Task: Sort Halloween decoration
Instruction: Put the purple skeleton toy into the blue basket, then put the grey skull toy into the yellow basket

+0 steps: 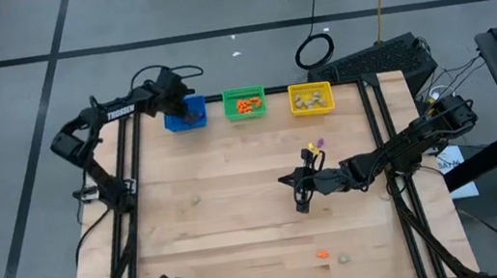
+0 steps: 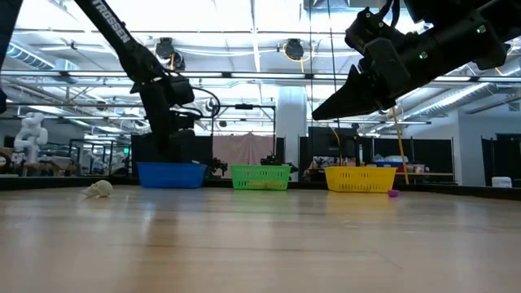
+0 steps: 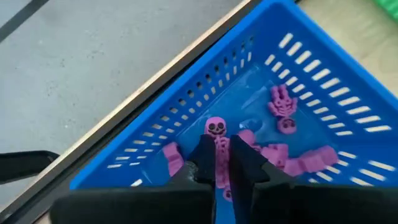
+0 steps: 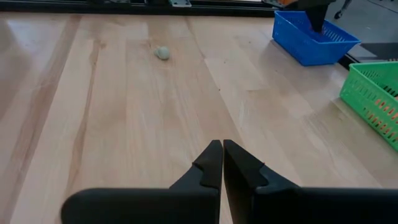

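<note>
My left gripper (image 3: 222, 146) reaches down into the blue bin (image 3: 311, 81) at the table's far left (image 1: 176, 122) and is shut on a purple skeleton trinket (image 3: 215, 127). Several more purple trinkets (image 3: 292, 158) lie on the bin's floor. My right gripper (image 1: 300, 195) hangs shut and empty above the middle of the table (image 4: 222, 146). Loose on the wood lie a beige trinket (image 1: 196, 202), a purple one (image 1: 321, 142), an orange one (image 1: 322, 254) and another beige one (image 1: 344, 258). My left gripper pinches the purple skeleton's body (image 3: 222, 158) between its two fingers, which slant down into the bin from above. The skeleton's head (image 3: 215, 127) sticks out past the fingertips. Whether the figure touches the bin's floor, I cannot tell.
A green bin (image 1: 244, 102) with orange trinkets and a yellow bin (image 1: 310, 98) with beige ones stand next to the blue bin along the far edge. Bare wood (image 1: 243, 237) lies between the bins and the near edge. Black frame rails (image 1: 132, 175) run along both sides.
</note>
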Available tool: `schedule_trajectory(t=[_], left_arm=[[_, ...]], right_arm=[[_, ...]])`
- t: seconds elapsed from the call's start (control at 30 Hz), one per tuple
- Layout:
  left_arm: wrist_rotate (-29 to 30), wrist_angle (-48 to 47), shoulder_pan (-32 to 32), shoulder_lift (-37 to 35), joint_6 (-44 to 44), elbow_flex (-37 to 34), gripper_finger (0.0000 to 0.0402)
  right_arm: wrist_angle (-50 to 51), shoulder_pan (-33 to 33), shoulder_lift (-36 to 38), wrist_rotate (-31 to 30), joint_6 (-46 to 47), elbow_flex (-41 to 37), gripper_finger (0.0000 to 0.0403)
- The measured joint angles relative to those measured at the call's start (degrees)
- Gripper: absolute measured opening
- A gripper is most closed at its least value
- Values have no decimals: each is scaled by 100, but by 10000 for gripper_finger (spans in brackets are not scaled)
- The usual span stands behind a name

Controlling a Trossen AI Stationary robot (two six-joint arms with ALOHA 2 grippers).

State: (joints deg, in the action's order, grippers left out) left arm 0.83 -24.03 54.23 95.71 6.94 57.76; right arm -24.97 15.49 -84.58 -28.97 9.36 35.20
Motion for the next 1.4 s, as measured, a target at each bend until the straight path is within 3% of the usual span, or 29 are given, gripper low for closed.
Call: schedule_trajectory(t=[0.4, 0.53, 0.7, 1.0, 1.23, 1.4], left_arm=[[-58, 35, -69, -76, 138, 2, 120], [-66, 38, -178, -243, 200, 1, 122], [-66, 394, -478, -696, 192, -315, 88], [-73, 2370, -1668, -2254, -179, -2159, 5], [-75, 3804, -2929, -3263, -679, -3341, 6], [-73, 5108, -3660, -3404, -716, -3908, 6]], right_arm=[[69, 0, 2, 19, -102, 0, 0], [159, 0, 2, 22, -102, 0, 0], [255, 0, 52, 28, -80, 0, 0], [2967, 298, 529, 63, 915, 689, 0], [5400, 1019, 463, 438, 2473, 1800, 0], [6569, 1727, 193, 979, 3647, 2387, 4]])
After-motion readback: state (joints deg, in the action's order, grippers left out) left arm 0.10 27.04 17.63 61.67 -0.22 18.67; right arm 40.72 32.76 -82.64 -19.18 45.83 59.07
